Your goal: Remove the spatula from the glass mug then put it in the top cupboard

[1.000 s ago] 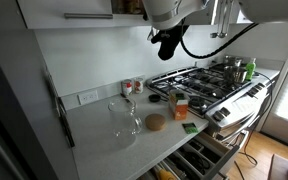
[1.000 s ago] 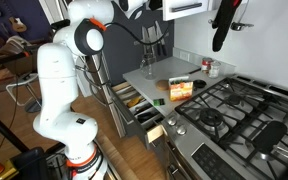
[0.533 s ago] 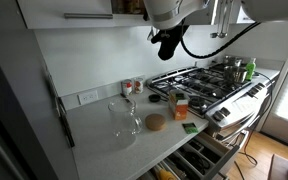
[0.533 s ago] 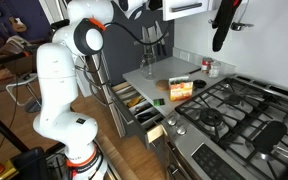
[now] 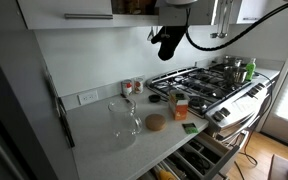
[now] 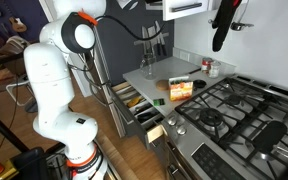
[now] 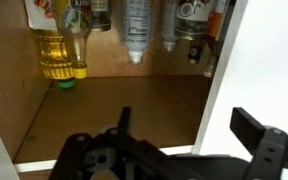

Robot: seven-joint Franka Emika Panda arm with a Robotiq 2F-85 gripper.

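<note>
My tool (image 7: 182, 118) spread empty in front of the white top cupboard (image 7: 114, 115)
I'm in front of its brown shelf, short of the bottles (image 7: 136, 30), not holding the spatula; I can't see it, and the clear round glass mug (image 5: 125, 118) on the grey tabletop (image 5: 89, 135) looks empty

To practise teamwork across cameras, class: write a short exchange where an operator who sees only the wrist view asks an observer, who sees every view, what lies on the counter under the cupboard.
Operator: My wrist view shows only the cupboard and some bottles. Where is the mug?
Observer: The mug stands upright on the counter, with nothing visible in it.
Operator: What lies beside it?
Observer: A round brown disc, lying flat and apart from the mug.
</note>
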